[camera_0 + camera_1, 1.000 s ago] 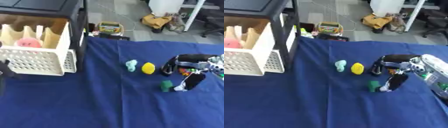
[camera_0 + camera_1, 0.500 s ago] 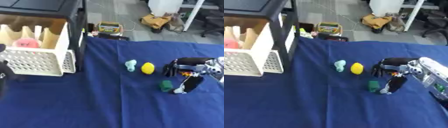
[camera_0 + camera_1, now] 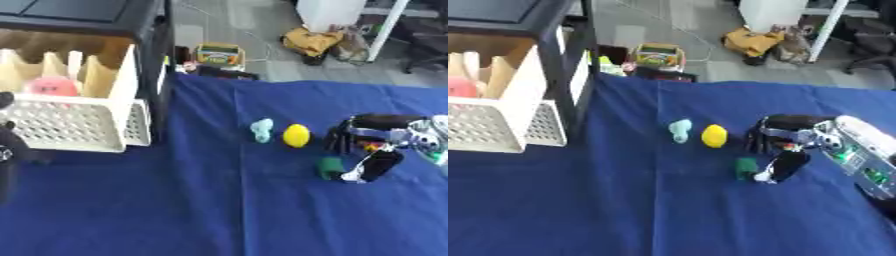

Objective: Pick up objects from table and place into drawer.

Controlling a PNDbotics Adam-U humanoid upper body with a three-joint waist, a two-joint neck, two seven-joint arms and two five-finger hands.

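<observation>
Blue cloth covers the tabletop point(image 3: 219, 210), bare across its near part. Nearest of the things on it is a small dark green block point(image 3: 330, 168), lying right of centre. The robot's black and silver right hand point(image 3: 785, 150) comes in from the right edge just beside it, fingers point(image 3: 756, 137) curled downward above the cloth and the thumb low next to the block; it has hold of nothing, and whether the thumb touches the block cannot be told. Slightly farther back lies a round yellow lemon-shaped object point(image 3: 296, 135), and just left of that a small pale teal figure point(image 3: 261, 130); the two are close but apart. At the left edge the dark left hand shows, partly out of view. Behind it, a white perforated plastic drawer point(image 3: 66, 127) stands pulled out from a black-framed cabinet point(image 3: 157, 60), with a pink rounded object point(image 3: 52, 86) inside among tan dividers.
</observation>
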